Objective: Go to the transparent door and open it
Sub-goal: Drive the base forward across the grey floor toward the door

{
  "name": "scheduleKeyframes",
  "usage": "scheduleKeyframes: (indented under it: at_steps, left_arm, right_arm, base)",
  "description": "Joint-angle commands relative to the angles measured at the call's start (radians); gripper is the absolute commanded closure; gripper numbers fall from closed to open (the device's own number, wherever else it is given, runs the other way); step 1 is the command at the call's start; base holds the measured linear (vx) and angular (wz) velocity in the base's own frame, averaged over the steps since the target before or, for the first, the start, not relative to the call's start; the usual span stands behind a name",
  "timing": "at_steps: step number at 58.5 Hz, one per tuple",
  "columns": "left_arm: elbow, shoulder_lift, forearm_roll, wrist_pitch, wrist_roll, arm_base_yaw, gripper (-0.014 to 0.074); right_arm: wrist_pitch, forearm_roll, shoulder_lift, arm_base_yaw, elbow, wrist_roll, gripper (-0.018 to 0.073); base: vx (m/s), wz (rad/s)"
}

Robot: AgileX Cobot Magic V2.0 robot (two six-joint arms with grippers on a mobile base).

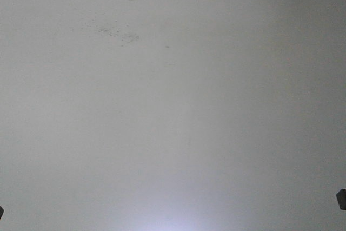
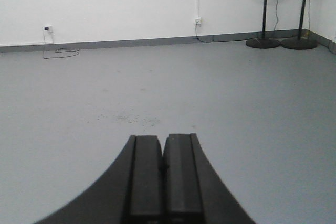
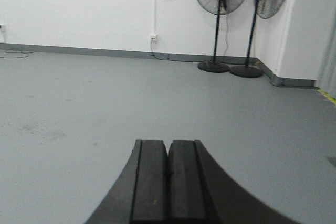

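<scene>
The transparent door is out of view in every frame. My left gripper is shut, its two black pads pressed together with nothing between them, held low over the grey floor. My right gripper is likewise shut and empty above the floor. The front view shows only bare grey floor, with dark tips at the lower left and lower right edges.
A white wall with grey skirting runs across the far side. Two black pedestal fans stand in the right corner. A wall socket with loose cable lies at the left. A speckled patch marks the floor.
</scene>
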Motion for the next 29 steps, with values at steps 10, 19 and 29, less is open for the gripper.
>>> scheduleKeyframes:
  at_steps: [10,19,29]
  left_arm:
    - [0.009,0.007,-0.006,-0.084,-0.003,-0.005,0.0602]
    - [0.009,0.007,-0.006,-0.084,-0.003,-0.005,0.0602]
    - [0.009,0.007,-0.006,-0.084,-0.003,-0.005,0.0602]
  right_arm:
    - [-0.084,-0.006,-0.016,-0.005,0.004,0.0,0.0566]
    - [-0.084,-0.006,-0.016,-0.005,0.004,0.0,0.0566]
    - [-0.084,-0.006,-0.016,-0.005,0.004,0.0,0.0566]
  base:
    - [0.48,0.31]
    - [0.49,0.39]
    - [0.5,0.56]
